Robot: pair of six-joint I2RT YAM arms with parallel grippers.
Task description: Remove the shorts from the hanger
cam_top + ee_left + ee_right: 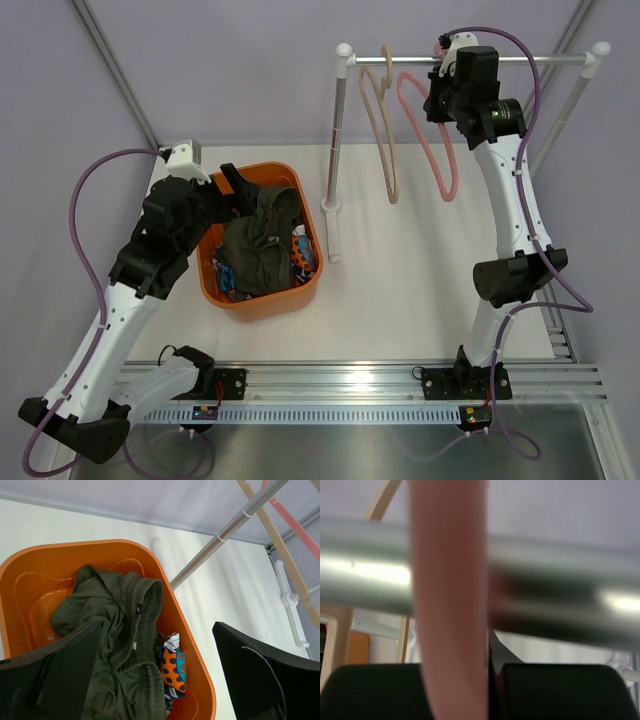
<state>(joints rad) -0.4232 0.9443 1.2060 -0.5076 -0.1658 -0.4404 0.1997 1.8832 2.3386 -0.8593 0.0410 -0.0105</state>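
shorts crumpled in orange bin | long axis near-far | waistband far

Shorts in basket, left of rack

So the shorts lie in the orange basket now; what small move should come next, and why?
Probably open the right gripper and let go of the pink hanger. The shorts already lie in the basket, the left gripper stands open above them, and the pink hanger and the beige hanger both hang bare on the rail, so holding it seems needless.
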